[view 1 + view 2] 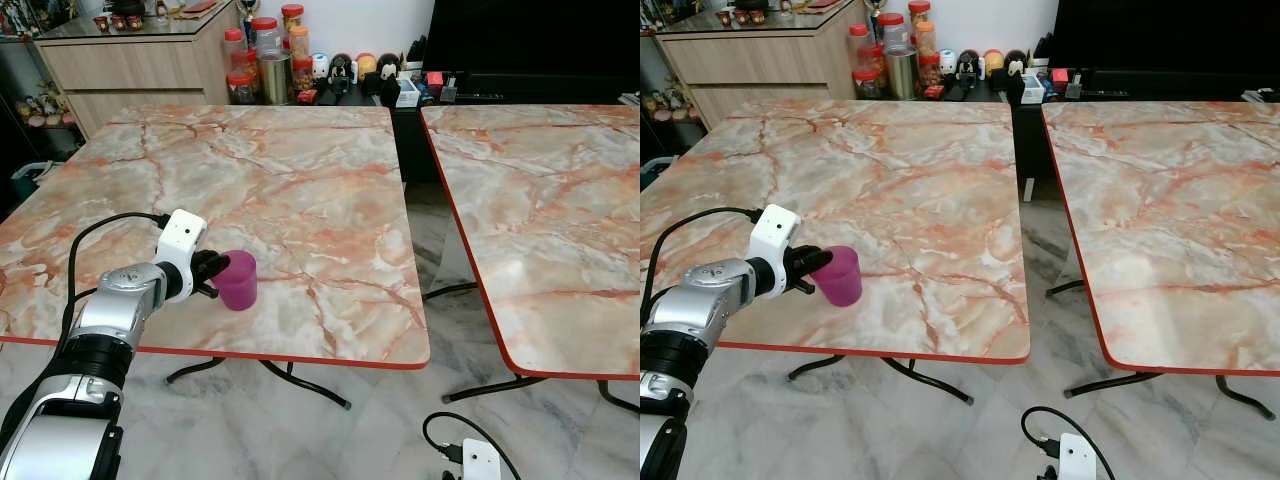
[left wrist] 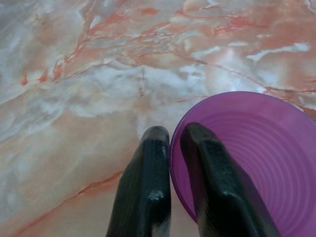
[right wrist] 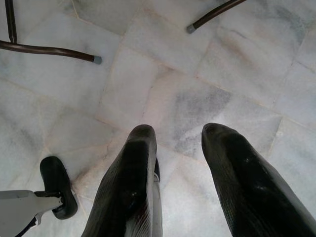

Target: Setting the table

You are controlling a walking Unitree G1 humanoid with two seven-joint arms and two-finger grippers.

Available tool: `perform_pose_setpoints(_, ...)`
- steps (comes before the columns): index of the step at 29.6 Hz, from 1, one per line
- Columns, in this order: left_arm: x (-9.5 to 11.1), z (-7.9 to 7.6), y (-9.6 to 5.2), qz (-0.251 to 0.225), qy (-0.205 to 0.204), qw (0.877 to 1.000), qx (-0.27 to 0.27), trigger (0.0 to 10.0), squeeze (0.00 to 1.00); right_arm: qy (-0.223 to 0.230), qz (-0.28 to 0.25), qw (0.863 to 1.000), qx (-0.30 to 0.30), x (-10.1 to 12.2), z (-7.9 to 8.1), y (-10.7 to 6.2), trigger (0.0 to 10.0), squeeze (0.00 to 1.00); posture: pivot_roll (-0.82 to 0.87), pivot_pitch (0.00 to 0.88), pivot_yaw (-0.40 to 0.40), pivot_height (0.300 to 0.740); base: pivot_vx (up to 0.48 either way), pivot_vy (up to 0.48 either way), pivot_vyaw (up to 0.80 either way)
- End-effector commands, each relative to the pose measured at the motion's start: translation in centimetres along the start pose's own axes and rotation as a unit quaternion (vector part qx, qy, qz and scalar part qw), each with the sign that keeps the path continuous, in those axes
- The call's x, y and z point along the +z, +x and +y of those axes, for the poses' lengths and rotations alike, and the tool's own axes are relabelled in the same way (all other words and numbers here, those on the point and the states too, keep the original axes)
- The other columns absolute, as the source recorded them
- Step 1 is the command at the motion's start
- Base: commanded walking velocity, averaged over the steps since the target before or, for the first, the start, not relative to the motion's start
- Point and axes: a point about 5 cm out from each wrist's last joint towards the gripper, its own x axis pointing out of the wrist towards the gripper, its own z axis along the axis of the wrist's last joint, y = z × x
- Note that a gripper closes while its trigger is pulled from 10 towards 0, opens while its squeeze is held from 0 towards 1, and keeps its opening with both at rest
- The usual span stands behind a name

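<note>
Left end effector (image 2: 175, 143) pinches the purple cup's (image 1: 238, 280) rim, one finger inside, near the table's (image 1: 300, 190) front edge, cup base hidden in wrist view; right end effector (image 3: 177, 143) hangs spread, empty, over floor.

A marble-patterned table (image 1: 300, 180) with a red edge carries a purple cup (image 1: 238, 280) near its front edge, upright, about midway along it. A second, matching table (image 1: 560, 220) stands beside it on the right (a gap between them). Both rest on thin dark legs, apparently metal, on a pale tiled floor (image 1: 400, 420).
</note>
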Motion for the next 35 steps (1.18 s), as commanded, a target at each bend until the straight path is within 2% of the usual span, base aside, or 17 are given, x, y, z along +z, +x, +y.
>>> perform_pose_setpoints(1,0.7,0.1,0.1,0.002,0.018,1.000,0.000,0.0,0.00,-0.005,0.000,1.000,0.001,0.2,0.1,0.1,10.0,0.00,0.04,0.000,0.029,0.736,0.000,0.000,0.00)
perform_pose_setpoints(10,0.7,0.1,0.2,-0.004,0.012,1.000,0.003,0.0,0.00,-0.006,-0.001,1.000,0.000,0.3,0.0,0.1,10.0,0.00,0.04,0.000,0.025,0.736,0.000,0.000,0.00)
perform_pose_setpoints(13,0.9,0.3,0.2,-0.018,0.002,1.000,0.021,0.0,0.00,-0.006,-0.002,1.000,-0.001,0.3,0.0,0.1,10.0,0.00,0.04,0.000,0.023,0.736,0.000,0.000,0.00)
perform_pose_setpoints(16,1.6,0.7,0.1,-0.046,-0.016,0.998,0.041,0.0,0.00,-0.006,-0.002,1.000,-0.001,0.4,-0.1,0.1,10.0,0.00,0.04,0.000,0.024,0.736,0.000,0.000,0.00)
perform_pose_setpoints(18,3.5,1.6,-0.2,-0.129,-0.051,0.987,0.082,0.0,0.00,-0.007,-0.003,1.000,-0.001,0.5,-0.1,0.1,10.0,0.00,0.03,0.000,0.021,0.736,0.000,0.000,0.00)
perform_pose_setpoints(22,3.8,1.7,-0.3,-0.146,-0.057,0.984,0.088,0.0,0.00,-0.007,-0.003,1.000,0.000,0.5,-0.1,0.1,10.0,0.00,0.03,0.000,0.021,0.736,0.000,0.000,0.00)
perform_pose_setpoints(23,5.0,1.5,-0.5,-0.200,-0.078,0.972,0.097,10.0,0.00,-0.008,-0.004,1.000,0.000,0.6,-0.1,0.1,10.0,0.00,0.04,0.000,0.014,0.736,0.000,0.000,0.00)
perform_pose_setpoints(26,6.6,1.1,-0.8,-0.292,-0.121,0.942,0.116,10.0,0.00,-0.009,-0.006,1.000,0.000,0.8,-0.2,0.2,10.0,0.00,0.03,0.000,0.014,0.736,0.000,0.000,0.00)
perform_pose_setpoints(28,6.7,0.5,-0.5,-0.314,-0.141,0.930,0.128,10.0,0.00,-0.008,-0.009,1.000,0.000,1.1,-0.1,0.2,10.0,0.00,0.03,0.000,0.013,0.736,0.000,0.000,0.00)
perform_pose_setpoints(29,6.7,0.5,-0.5,-0.314,-0.141,0.930,0.128,10.0,0.00,-0.008,-0.009,1.000,0.000,1.1,-0.1,0.2,10.0,0.00,0.03,0.000,0.013,0.736,0.000,0.000,0.00)
perform_pose_setpoints(32,6.4,-0.2,-0.1,-0.331,-0.154,0.919,0.146,10.0,0.00,0.000,-0.021,1.000,0.002,1.7,0.0,0.3,10.0,0.00,0.02,0.000,0.012,0.736,0.000,0.000,0.00)
perform_pose_setpoints(35,6.5,-0.7,-0.1,-0.341,-0.144,0.915,0.157,10.0,0.00,0.001,-0.024,1.000,0.003,1.9,0.0,0.4,10.0,0.00,0.02,0.000,0.005,0.736,0.000,0.000,0.00)
